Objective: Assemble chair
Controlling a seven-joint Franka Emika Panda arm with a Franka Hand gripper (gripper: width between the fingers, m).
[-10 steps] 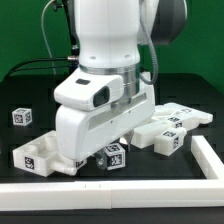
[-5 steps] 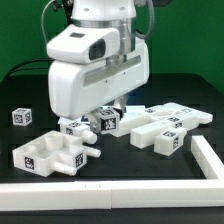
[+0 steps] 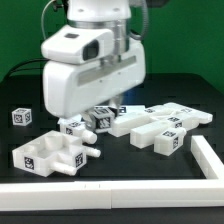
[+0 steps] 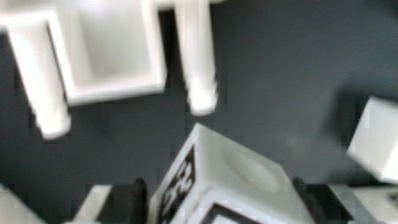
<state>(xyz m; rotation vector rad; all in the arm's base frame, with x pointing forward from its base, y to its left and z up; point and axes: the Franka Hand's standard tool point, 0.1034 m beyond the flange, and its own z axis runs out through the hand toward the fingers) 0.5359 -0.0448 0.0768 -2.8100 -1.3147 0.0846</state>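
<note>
My gripper [image 3: 101, 111] is shut on a small white chair part with black-and-white tags [image 3: 100, 118] and holds it above the table. In the wrist view the same part [image 4: 240, 170] sits between the two dark fingers [image 4: 125, 205]. A flat white chair piece with cut-outs [image 3: 45, 153] lies at the exterior view's front left, with a small tagged part [image 3: 75, 127] just behind it. More white tagged chair pieces [image 3: 160, 131] lie at the exterior view's right. The wrist view also shows a blurred white frame-like piece [image 4: 107, 50] below me.
A small lone tagged cube [image 3: 21, 117] stands at the exterior view's far left. A low white rail [image 3: 110, 186] runs along the front edge of the black table and up the exterior view's right side [image 3: 207, 157].
The arm has risen from low over the table, lifting the small tagged part clear of it. It also shifted slightly towards the exterior view's left.
</note>
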